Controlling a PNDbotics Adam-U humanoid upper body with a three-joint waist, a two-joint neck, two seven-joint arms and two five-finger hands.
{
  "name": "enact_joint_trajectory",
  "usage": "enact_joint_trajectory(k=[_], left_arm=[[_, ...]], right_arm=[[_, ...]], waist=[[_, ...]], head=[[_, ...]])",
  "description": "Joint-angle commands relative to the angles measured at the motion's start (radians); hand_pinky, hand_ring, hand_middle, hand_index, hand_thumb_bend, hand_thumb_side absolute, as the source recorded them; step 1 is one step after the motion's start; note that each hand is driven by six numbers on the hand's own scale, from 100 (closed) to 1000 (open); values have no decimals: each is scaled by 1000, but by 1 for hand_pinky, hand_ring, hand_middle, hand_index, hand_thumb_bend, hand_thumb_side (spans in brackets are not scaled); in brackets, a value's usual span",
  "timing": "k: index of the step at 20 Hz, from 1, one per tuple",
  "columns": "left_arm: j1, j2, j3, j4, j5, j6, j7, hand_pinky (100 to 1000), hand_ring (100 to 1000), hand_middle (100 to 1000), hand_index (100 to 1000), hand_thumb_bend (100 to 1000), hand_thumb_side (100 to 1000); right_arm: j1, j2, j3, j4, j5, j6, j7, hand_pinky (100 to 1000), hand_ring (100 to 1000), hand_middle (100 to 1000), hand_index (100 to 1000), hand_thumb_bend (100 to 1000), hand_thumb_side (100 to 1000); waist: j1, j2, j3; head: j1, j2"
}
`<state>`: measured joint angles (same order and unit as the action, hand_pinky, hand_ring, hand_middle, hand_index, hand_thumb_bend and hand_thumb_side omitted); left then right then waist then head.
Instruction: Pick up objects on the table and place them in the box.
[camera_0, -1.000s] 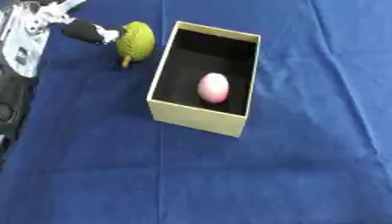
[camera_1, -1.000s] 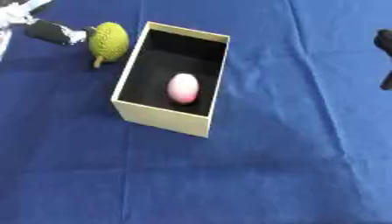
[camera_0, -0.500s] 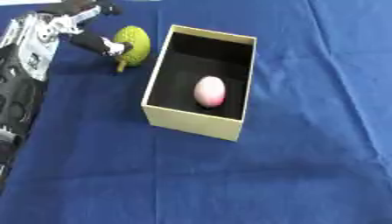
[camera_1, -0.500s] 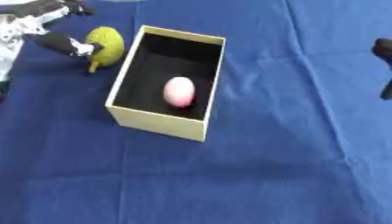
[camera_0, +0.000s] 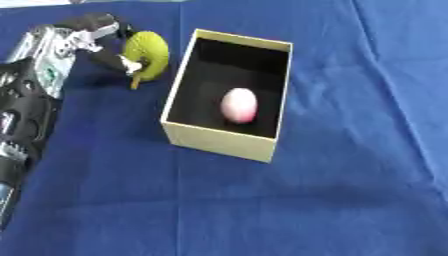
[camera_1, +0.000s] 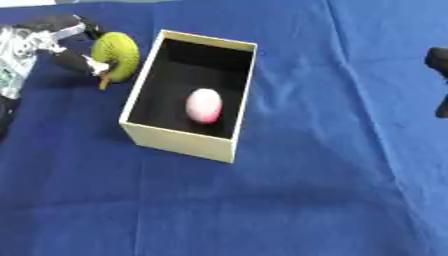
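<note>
Blue cloth covers the whole table (camera_0: 350, 200), and only a pale strip of background is seen at the far left corner. From the left eye view, the left arm is cut off by the picture's left edge, so only its forearm and the left hand (camera_0: 92, 37) are shown near the table's far left corner. The hand is set against the left side of a green fruit (camera_0: 147, 54): one dark finger passes above it and the thumb lies against its near left side, so the fruit is pinched between them, though whether it is off the cloth cannot be told. A short brown stem sticks out below the fruit. Just right of the fruit, nearly touching it, stands an open cream box (camera_0: 219, 142) with a black inside; a pink egg-shaped object (camera_0: 239, 105) lies on its floor, nearer the right wall. The box's near left inner corner is hidden by its own front wall. From the right eye view, the same group is seen shifted leftward, and the left hand is partly cut off by the left edge. At the right edge a dark shape, the right hand (camera_1: 440, 80), is seen well apart from the box; so little of it shows that the state of it cannot be told.
</note>
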<state>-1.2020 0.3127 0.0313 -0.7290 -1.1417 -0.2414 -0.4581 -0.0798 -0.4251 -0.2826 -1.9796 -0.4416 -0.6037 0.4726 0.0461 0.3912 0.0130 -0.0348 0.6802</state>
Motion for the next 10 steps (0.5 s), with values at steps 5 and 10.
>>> enact_joint_trajectory(k=[5, 10], left_arm=[[-20, 3, 10, -55, 40, 11, 69, 672, 650, 588, 728, 100, 123], [-17, 12, 0, -121, 113, -2, 58, 650, 620, 576, 719, 100, 145]], right_arm=[[3, -9, -8, -20, -1, -1, 6, 945, 904, 415, 814, 100, 526], [11, -6, -9, -20, 5, 1, 5, 945, 904, 413, 814, 100, 526]], waist=[[-10, -20, 2], [-12, -25, 8]], head=[[1, -2], [-6, 4]])
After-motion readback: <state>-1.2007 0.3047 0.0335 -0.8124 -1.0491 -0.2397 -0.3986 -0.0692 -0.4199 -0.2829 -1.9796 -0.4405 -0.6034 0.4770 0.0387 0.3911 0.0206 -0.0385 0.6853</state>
